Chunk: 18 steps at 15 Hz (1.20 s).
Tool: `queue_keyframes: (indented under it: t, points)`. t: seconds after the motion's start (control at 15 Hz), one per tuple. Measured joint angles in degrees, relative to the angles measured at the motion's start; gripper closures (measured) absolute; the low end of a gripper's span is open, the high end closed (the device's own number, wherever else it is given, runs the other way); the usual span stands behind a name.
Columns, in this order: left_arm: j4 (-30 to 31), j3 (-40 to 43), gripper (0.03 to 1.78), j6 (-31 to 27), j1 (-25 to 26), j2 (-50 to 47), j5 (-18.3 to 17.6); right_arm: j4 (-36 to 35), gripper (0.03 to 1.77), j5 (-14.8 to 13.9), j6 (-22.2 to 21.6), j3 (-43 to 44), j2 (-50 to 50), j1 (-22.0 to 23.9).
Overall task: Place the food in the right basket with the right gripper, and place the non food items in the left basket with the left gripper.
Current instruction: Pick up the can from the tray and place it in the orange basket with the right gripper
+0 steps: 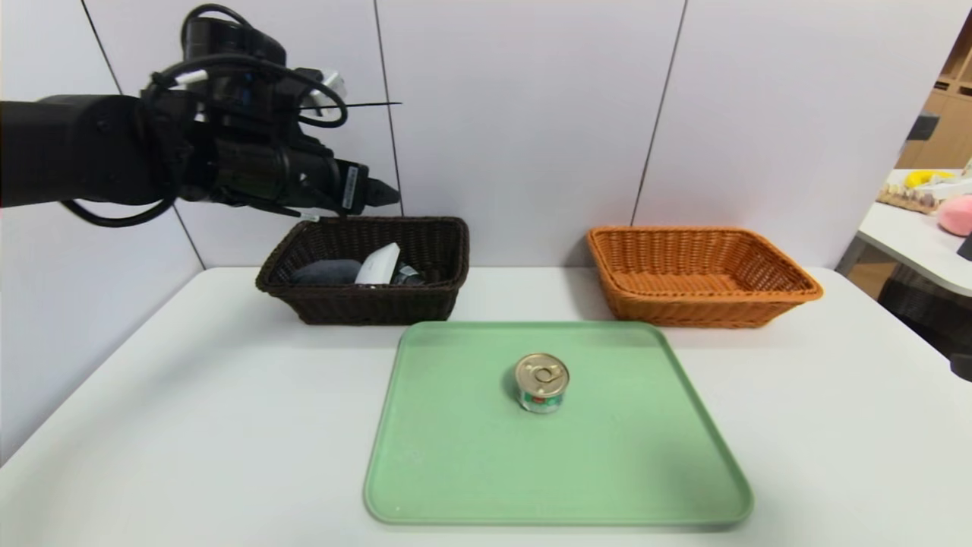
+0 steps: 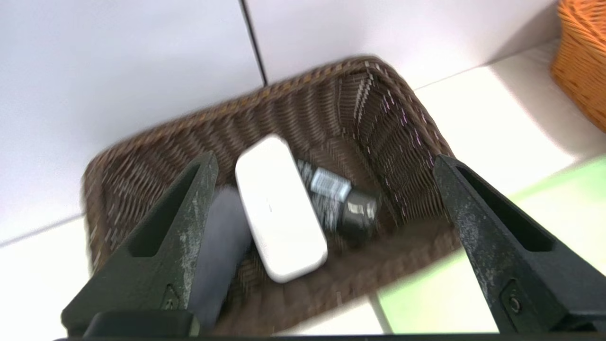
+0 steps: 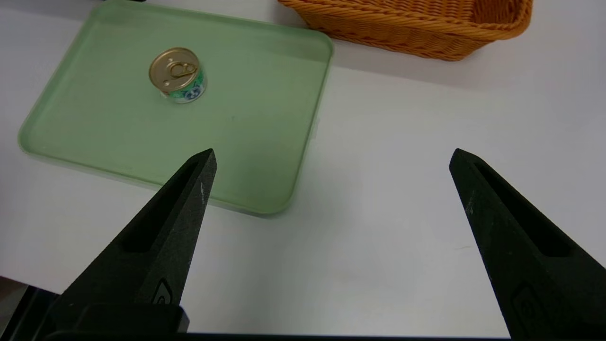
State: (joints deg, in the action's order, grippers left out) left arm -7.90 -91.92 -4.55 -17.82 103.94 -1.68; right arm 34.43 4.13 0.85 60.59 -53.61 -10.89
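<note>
Food (image 1: 541,382) here is a short round tin, gold pull-ring lid, green-red-white label, upright mid green tray (image 1: 456,471). White box (image 2: 279,208), grey cloth (image 2: 220,255) and black tube (image 2: 336,203) lie in the dark left basket (image 1: 364,304). Left end effector (image 2: 324,163) hangs above it, spread wide, empty. Right end effector (image 3: 331,158) is wide open over the counter (image 3: 402,213), empty. Orange right basket (image 1: 699,304) holds nothing.
</note>
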Motion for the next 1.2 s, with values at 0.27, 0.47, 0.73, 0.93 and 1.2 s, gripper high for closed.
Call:
queue_keyframes:
  t: [0.27, 0.47, 0.73, 0.93, 1.2]
  points:
    - [0.22, 15.30, 0.15, 4.19, -0.85, -16.35, 0.80, -2.45, 0.10, -0.23, 0.13, -2.46, -4.13, -8.40]
    - [0.22, 24.61, 0.14, 6.83, -1.60, -27.21, 3.89, -14.18, 0.10, -0.30, 0.09, -10.35, -7.50, -11.41]
    - [0.22, 35.17, 0.14, 8.01, -1.22, -39.66, 10.08, -28.28, 0.10, -0.02, -0.12, -20.74, -12.09, -15.74]
    - [0.27, 41.64, 0.12, 7.74, 4.21, -46.63, 10.96, -40.81, 0.10, -0.37, -0.30, -28.18, -16.12, -19.74]
    - [0.07, 45.92, 0.12, 7.30, 7.88, -52.07, 11.13, -54.82, 0.10, -0.06, -1.04, -33.77, -20.77, -22.98]
